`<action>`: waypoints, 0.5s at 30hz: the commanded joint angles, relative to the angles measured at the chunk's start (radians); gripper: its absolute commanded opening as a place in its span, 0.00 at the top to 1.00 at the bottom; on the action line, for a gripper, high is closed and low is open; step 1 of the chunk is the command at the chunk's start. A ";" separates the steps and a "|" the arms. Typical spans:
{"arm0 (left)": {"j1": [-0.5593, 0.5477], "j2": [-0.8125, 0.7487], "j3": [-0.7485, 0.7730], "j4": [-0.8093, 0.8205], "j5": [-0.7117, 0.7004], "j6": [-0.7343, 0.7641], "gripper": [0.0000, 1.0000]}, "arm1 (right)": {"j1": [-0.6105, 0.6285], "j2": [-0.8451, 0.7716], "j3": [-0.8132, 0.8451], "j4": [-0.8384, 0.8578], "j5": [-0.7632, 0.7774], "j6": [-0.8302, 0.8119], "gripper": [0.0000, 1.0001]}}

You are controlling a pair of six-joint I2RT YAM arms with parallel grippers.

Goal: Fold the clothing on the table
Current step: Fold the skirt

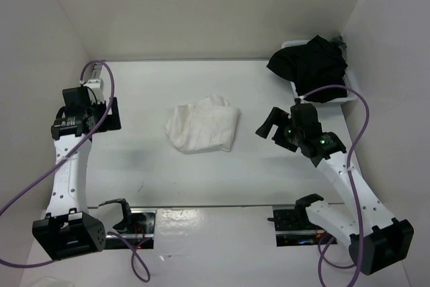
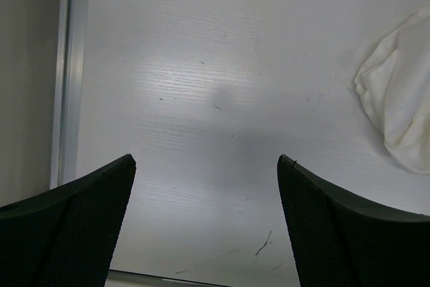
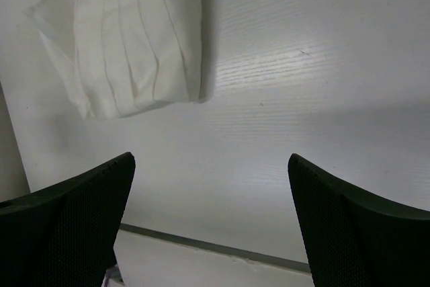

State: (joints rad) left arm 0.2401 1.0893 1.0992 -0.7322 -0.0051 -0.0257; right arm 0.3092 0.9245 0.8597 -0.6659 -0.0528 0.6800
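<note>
While both arms stood to either side of the table (image 1: 148, 166), the clothing (image 1: 203, 126) lay near its centre as a compact, crumpled white bundle, touched by neither arm. Item one, the clothing: thin white fabric, its pleats plain in the right wrist view (image 3: 134, 45), one folded edge straight, the rest rumpled; seen at the far right margin of the left wrist view (image 2: 400, 105). Item two, the left gripper (image 2: 206, 160): jaws spread wide, nothing between them but bare table, well apart from the clothing and near the metal rail (image 2: 67, 65) at the table's left edge. Item three, the right gripper (image 3: 210, 157): jaws likewise spread wide and holding nothing, hovering over bare table just right of the clothing, with the pleated edge lying beyond its fingertips. Item four, a black garment (image 1: 309, 62): heaped in a small white tray (image 1: 339, 99) at the far right corner, spilling over the tray's rim. Item five, purple cables (image 1: 107, 85): looped along each arm. Fingers (image 2: 74, 233) on both grippers were black with a fine mesh texture.
</note>
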 commanded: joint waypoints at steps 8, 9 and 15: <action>0.005 -0.042 -0.019 0.013 0.047 0.026 0.07 | -0.007 -0.114 -0.080 0.017 -0.062 0.035 0.01; 0.005 -0.052 -0.019 0.013 0.047 0.026 0.07 | -0.007 -0.115 -0.080 0.017 -0.062 0.035 0.01; 0.005 -0.086 -0.039 0.022 0.068 0.026 0.07 | -0.007 -0.124 -0.099 0.017 -0.071 0.035 0.01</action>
State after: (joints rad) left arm 0.2401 1.0370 1.0725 -0.7322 0.0349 -0.0216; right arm 0.3073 0.8192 0.7773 -0.6651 -0.1085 0.7101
